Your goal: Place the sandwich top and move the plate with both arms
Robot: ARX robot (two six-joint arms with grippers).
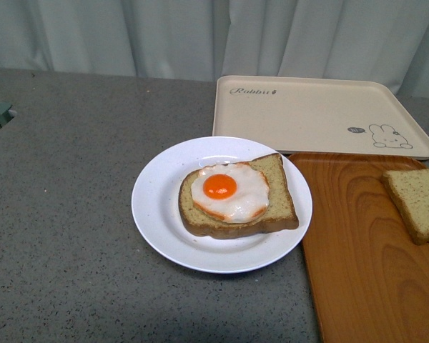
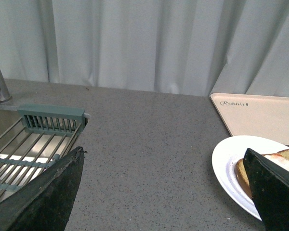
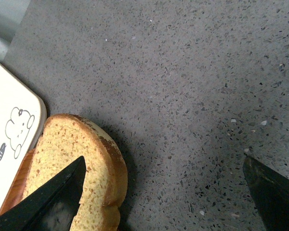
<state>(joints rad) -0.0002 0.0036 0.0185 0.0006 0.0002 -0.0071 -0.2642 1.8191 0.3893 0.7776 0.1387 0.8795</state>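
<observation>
The white plate (image 1: pixel 157 207) sits mid-table and bears a bread slice with a fried egg (image 1: pixel 229 189) on it. The plain sandwich top (image 1: pixel 418 201) lies on the brown wood-grain tray (image 1: pixel 357 264) at the right edge. Neither arm shows in the front view. In the left wrist view my left gripper (image 2: pixel 166 180) is open over bare counter, with the plate (image 2: pixel 229 163) beside one finger. In the right wrist view my right gripper (image 3: pixel 164 190) is open above the counter, one finger over the sandwich top (image 3: pixel 72 149).
A cream rabbit-print tray (image 1: pixel 307 114) lies behind the plate and the wood tray. A sink with a wire rack (image 2: pixel 24 149) and a grey-green holder (image 2: pixel 50 118) is at the far left. Curtains hang behind the grey speckled counter (image 1: pixel 64 214).
</observation>
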